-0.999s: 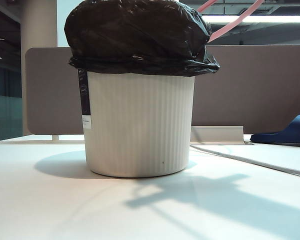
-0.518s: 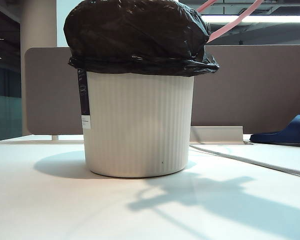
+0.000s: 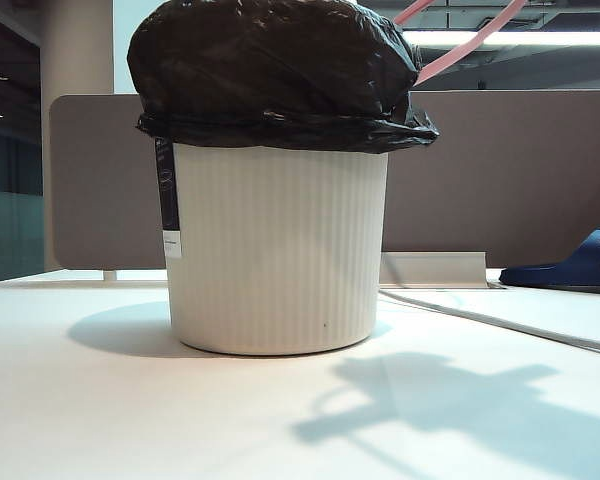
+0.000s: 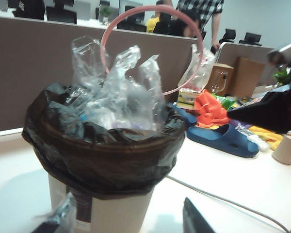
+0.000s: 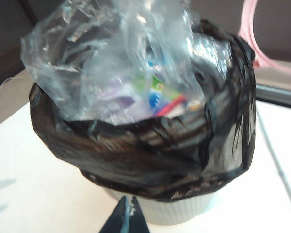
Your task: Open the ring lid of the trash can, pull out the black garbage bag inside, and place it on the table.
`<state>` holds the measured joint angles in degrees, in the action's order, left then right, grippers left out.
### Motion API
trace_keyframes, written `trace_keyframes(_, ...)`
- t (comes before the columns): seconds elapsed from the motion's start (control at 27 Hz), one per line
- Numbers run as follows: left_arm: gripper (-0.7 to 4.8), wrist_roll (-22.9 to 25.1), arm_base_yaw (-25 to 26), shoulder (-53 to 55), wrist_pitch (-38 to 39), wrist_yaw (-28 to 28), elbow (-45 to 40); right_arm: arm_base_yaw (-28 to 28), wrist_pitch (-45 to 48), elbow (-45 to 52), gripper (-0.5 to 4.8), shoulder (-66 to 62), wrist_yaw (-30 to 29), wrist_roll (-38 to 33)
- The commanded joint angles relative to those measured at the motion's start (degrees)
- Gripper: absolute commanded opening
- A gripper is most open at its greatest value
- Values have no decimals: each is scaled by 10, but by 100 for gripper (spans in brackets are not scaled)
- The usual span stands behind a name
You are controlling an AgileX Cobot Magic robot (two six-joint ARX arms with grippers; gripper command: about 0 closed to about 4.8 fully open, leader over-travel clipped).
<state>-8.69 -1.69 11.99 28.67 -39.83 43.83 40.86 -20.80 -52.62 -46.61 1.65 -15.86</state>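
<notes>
The can point(image 3: 278, 250) stands near the middle of the table point(image 3: 90, 420), with a dark label strip point(image 3: 166, 198) down its side at about 9 o'clock in the exterior view, ending in a small white tag; the print on it is too small to read; the bag point(image 3: 275, 70) is still in the can, its black edge folded out over the rim all round and its top bulging above it; clear crinkled plastic point(image 4: 119, 92) stands up out of its mouth; the lid point(image 4: 153, 48) is swung up, a pink hoop standing behind the can at 12 o'clock in the left wrist view; the left gripper point(image 4: 131, 221) hangs in front of the can, its fingers apart and empty; the right gripper point(image 5: 124, 218) is held up clear of the can, tips clenched together on nothing; bare table lies open before the can; a blue slipper point(image 3: 570, 265) lies at 3 o'clock, a grey panel point(image 3: 500, 170) behind.
</notes>
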Motion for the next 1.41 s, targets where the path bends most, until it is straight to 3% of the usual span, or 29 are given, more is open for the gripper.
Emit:
trace_keyframes(0.04,279,-26,-5,-14,7,2,-16,0,28,19,-1,11,-7,-31)
trace_keyframes(0.52,279,-38,-37,-38,4,40,-66,0,114,83,24,15,-48,-85)
trace_keyframes(0.7,279,-42,-41,-40,-3,40,-82,-1,142,107,98,15,-43,-108)
trace_keyframes(0.96,279,-57,-49,-42,-26,37,-101,-23,206,151,108,14,-41,-151)
trace_keyframes(1.18,279,-57,-59,-42,-39,37,-112,-103,267,173,111,-10,-138,-204)
trace_keyframes(1.41,279,-57,-59,-42,-48,37,-118,-153,341,173,173,-67,-217,-266)
